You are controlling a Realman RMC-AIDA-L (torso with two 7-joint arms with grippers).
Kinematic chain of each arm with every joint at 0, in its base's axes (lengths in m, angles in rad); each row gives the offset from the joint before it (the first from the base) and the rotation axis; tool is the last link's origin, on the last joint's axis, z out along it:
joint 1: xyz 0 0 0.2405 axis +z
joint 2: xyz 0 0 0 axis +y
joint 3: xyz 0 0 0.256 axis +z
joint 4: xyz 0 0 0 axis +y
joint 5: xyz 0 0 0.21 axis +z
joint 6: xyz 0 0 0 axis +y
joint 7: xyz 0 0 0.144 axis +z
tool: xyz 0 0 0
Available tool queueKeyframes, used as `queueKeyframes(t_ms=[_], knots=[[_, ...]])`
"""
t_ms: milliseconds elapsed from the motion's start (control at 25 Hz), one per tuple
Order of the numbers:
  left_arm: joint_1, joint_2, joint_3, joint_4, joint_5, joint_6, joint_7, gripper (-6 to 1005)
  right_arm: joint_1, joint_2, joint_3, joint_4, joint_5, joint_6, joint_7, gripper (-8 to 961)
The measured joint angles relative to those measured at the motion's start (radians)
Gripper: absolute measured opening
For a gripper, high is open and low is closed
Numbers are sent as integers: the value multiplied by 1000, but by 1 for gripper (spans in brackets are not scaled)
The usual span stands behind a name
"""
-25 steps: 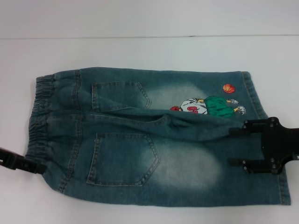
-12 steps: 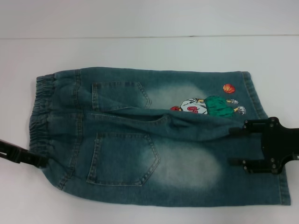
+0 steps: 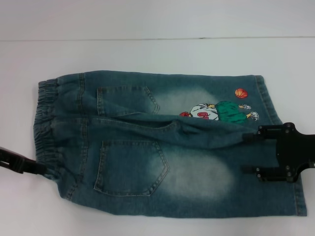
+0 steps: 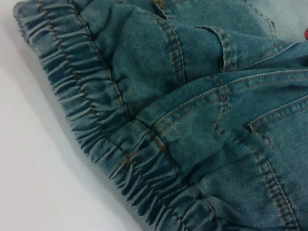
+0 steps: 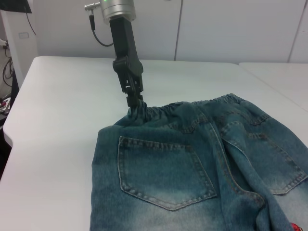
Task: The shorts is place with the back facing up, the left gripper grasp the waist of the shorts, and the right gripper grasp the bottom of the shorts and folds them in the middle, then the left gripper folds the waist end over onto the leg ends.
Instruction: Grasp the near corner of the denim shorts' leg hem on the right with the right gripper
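Shorts [image 3: 162,147]: blue-green faded denim, back side up on the white table [image 3: 147,54], spread across the middle, pale worn patches on the legs below the pockets; near half rucked into a raised ridge along the centre line. Waist of the shorts [image 3: 44,123], gathered elastic, lies at the left; bottom of the shorts [image 3: 275,113], straight hems, at the right. Two back patch pockets, near pocket [image 3: 130,167] and far pocket [image 3: 125,101]. Cartoon player patch [image 3: 216,112] and orange basketball patch [image 3: 240,92] on the far leg by the hem. Left gripper [image 5: 134,102] closing on the waist at its near-left corner. Right gripper [image 3: 248,153] over the near leg hem, fingers open, holding nothing. White wall panels [image 5: 231,29] behind the table
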Motion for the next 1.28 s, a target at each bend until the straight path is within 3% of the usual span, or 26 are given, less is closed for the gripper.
queueKeyframes(t_ms=[280,520,680,760,960,1080,1280], knots=[[0,-1,-9,1,-2,-3,-8,140,-1,-1,1,0,2,0,0,704],[1,3,-34,1,-22,-8,-41,29,-3,-2,3,0,7,-9,4,703],[0,4,-57,5,-28,-9,-71,29,7,-10,37,-1,12,-41,45,703],[-1,1,-61,14,-28,-11,-82,29,18,-21,70,-8,22,-72,101,703],[4,-5,-67,47,-44,-29,-126,29,52,-88,98,-54,47,-178,324,704],[9,-5,-69,60,-75,-23,-136,29,62,-116,83,-106,23,-224,394,704],[8,-5,-77,67,-85,-20,-144,29,65,-124,-7,-207,-97,-262,390,704]])
